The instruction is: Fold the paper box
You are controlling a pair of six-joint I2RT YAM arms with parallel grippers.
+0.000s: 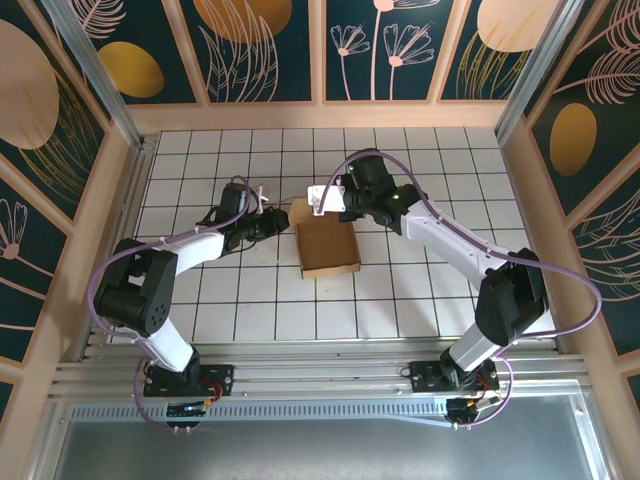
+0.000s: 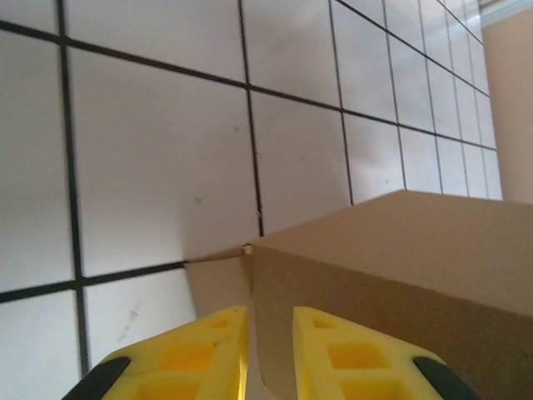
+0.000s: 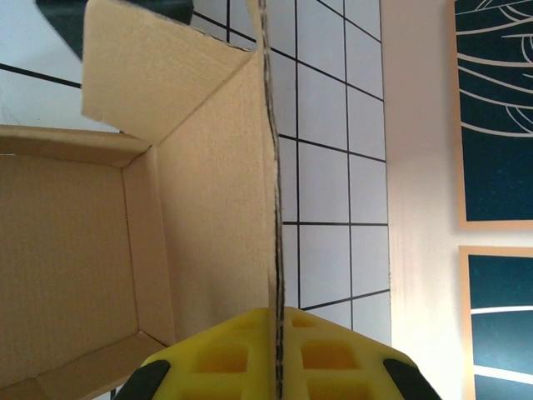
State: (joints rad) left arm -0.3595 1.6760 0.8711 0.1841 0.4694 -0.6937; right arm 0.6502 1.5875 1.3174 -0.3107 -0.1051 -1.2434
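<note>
**Two grippers on one half-formed box**

The paper box [image 1: 328,250] lies on the tiled surface [image 1: 420,300] as an open tray with its walls standing, and both arms reach in to its far end.

The right gripper [image 3: 277,315] is at the box's far edge. It is clamped on the top edge of an upright wall [image 3: 216,208], with the card running straight between its yellow fingers.

The left gripper [image 2: 271,321] is at the box's far-left corner. Its fingers stand slightly apart, astride the corner edge. I cannot tell whether they already pinch card.

The step in hand looks like setting up that far end, with one wall pinned while the neighbouring corner is brought square.

To do it well:
- Keep the right hold steady and upright, so the wall acts as a fixed hinge and does not bow.
- Bring the left gripper onto the corner along the crease, not across it, so the card folds on its score line rather than crumpling.
- Press lightly, because thin card dents under a hard pinch.
- Watch that the tray does not slide away from the held wall while the corner is worked.
- The loose flap [image 3: 141,67] beside the held wall stands open and probably still has to be tucked.

Count:
- one box
- one loose flap that I can make out
- two arms
- two grippers
</note>
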